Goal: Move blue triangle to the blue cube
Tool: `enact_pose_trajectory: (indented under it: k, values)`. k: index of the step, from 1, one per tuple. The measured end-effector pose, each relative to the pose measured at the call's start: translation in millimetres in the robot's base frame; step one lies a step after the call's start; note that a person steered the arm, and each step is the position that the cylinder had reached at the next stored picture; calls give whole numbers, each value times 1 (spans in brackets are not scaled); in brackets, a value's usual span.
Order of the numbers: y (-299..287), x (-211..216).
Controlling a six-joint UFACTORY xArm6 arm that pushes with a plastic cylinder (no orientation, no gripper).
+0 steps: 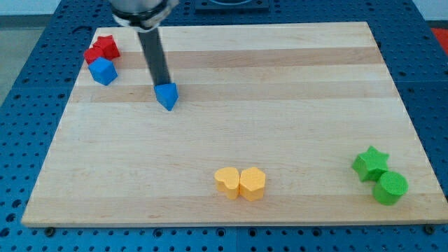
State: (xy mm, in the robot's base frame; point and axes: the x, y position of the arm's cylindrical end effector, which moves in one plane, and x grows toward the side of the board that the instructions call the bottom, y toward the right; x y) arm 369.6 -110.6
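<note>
The blue triangle (167, 96) lies on the wooden board toward the view's upper left. My tip (162, 85) rests right at its top edge, touching or nearly touching it, with the dark rod rising up and to the left. The blue cube (103, 71) sits further left, near the board's left edge, well apart from the triangle.
Two red blocks (101, 50) sit just above the blue cube, touching it or nearly so. Two yellow blocks (240, 183) lie side by side near the bottom middle. A green star (370, 163) and a green cylinder (389, 187) stand at the bottom right. The board's left edge (52, 140) runs close to the blue cube.
</note>
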Motion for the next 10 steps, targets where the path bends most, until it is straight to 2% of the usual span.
enact_pose_trajectory:
  k: [1, 2, 4, 5, 6, 7, 8, 10]
  values:
    - [52, 0]
    - [52, 18]
    - [-59, 29]
    - [-85, 28]
    - [-86, 37]
    - [-89, 68]
    - [-108, 70]
    - [-110, 33]
